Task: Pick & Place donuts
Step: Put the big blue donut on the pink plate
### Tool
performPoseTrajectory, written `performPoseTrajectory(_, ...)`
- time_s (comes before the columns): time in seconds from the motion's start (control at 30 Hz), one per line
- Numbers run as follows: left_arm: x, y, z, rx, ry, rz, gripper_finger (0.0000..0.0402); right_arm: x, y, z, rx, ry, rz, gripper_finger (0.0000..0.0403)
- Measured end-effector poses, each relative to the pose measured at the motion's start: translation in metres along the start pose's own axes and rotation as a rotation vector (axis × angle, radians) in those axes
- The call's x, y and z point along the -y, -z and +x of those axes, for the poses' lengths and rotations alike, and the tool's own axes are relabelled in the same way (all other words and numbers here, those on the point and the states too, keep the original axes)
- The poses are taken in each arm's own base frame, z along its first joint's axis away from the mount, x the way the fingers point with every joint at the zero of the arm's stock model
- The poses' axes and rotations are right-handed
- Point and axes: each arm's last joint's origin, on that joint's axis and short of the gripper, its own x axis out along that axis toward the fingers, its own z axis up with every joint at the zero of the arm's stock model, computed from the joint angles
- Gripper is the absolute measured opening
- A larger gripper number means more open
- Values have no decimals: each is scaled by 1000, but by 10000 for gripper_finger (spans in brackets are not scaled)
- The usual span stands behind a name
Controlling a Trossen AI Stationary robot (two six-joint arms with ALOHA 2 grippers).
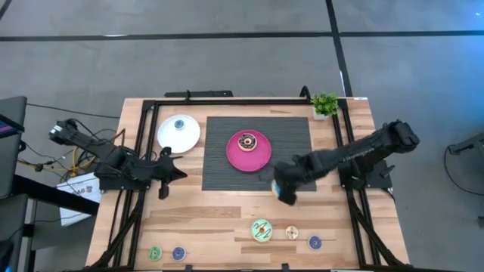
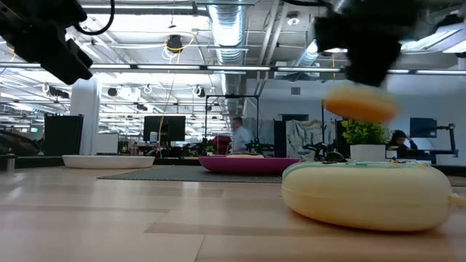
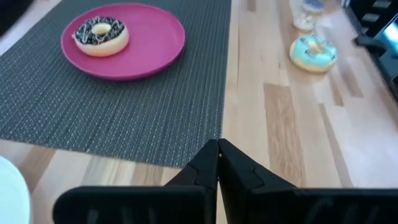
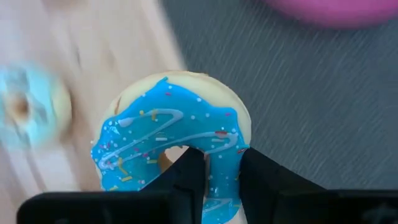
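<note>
Over the mat's (image 1: 227, 162) front right corner, the right gripper (image 1: 284, 189) pinches the blue donut (image 4: 171, 140); left gripper (image 1: 172, 171), pressed together, waits near the bench's (image 1: 219, 215) left edge.

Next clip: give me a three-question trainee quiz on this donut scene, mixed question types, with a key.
1. True or false: the chocolate donut lies on the pink plate.
2. Which gripper holds the light blue donut? A) left B) right C) neither
3. Fill in: the left gripper, waiting near the white plate, has its fingers ____.

Key: 1 true; 2 B, the right gripper, one finger through the donut's ring, at the mat's near edge; 3 shut.
</note>
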Motion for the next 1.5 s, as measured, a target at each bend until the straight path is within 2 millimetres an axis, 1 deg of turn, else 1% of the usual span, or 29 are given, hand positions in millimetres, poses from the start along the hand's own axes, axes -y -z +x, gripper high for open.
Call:
performPoseTrajectory(0.13, -4, 5, -5, 12, -4, -3, 0, 22, -38, -10, 122, 50, 50, 71)
performPoseTrajectory(0.23, -6, 6, -8, 8, -6, -1, 0, 38, -66, -9, 220, 62, 69, 71)
performPoseTrajectory(0.33, -7, 7, -8, 7, -6, -1, 0, 54, -88, 4, 242, 83, 94, 71)
performPoseTrajectory(0.47, -6, 7, -8, -4, 11, 0, 0, 74, -102, 39, 154, 112, 162, 71)
performPoseTrajectory(0.53, -6, 8, -8, -13, 21, 1, 0, 81, -104, 56, 88, 97, 188, 71)
performPoseTrajectory(0.63, -6, 8, -8, -16, 34, -7, 0, 88, -104, 75, 10, 62, 213, 71)
performPoseTrajectory(0.7, -6, 8, -8, -17, 34, -18, 0, 91, -102, 82, -32, 73, 218, 71)
performPoseTrajectory(0.77, -6, 8, -8, -17, 34, -22, 0, 94, -103, 87, -36, 89, 226, 70)
performPoseTrajectory(1.03, -6, 7, -8, -10, 19, -27, 0, 105, -100, 89, -66, 155, 246, 70)
performPoseTrajectory(1.2, -7, 7, -8, -5, 9, -27, 0, 106, -98, 88, -86, 159, 245, 80)
performPoseTrajectory(1.33, -7, 7, -8, -5, 9, -30, 0, 105, -98, 88, -91, 146, 218, 106)
performPoseTrajectory(1.5, -7, 7, -8, -4, 6, -38, 0, 105, -100, 87, -91, 146, 219, 155)
